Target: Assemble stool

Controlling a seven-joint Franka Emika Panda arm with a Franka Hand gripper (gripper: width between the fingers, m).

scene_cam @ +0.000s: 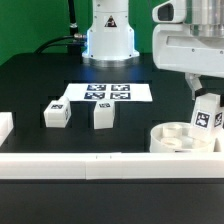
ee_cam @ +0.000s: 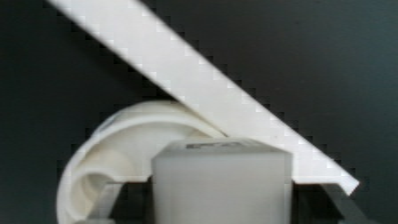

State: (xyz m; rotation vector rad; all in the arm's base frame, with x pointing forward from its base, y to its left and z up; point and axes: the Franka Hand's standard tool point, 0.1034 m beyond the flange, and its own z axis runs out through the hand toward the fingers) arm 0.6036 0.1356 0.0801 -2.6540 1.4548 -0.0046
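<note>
My gripper (scene_cam: 206, 100) is shut on a white stool leg (scene_cam: 207, 112) with a tag on it and holds it upright just above the round seat (scene_cam: 178, 138) at the exterior view's right. In the wrist view the held leg (ee_cam: 221, 180) fills the space between my dark fingers (ee_cam: 121, 200), with the seat (ee_cam: 125, 150) below and behind it. Two more tagged legs (scene_cam: 56, 113) (scene_cam: 103, 116) lie on the black table towards the exterior view's left and middle.
The marker board (scene_cam: 108, 92) lies flat at the table's middle back. A long white border rail (scene_cam: 100, 163) runs along the front edge; it also crosses the wrist view (ee_cam: 196, 80) diagonally. A white block (scene_cam: 4, 127) sits at the far left. The robot base (scene_cam: 108, 35) stands behind.
</note>
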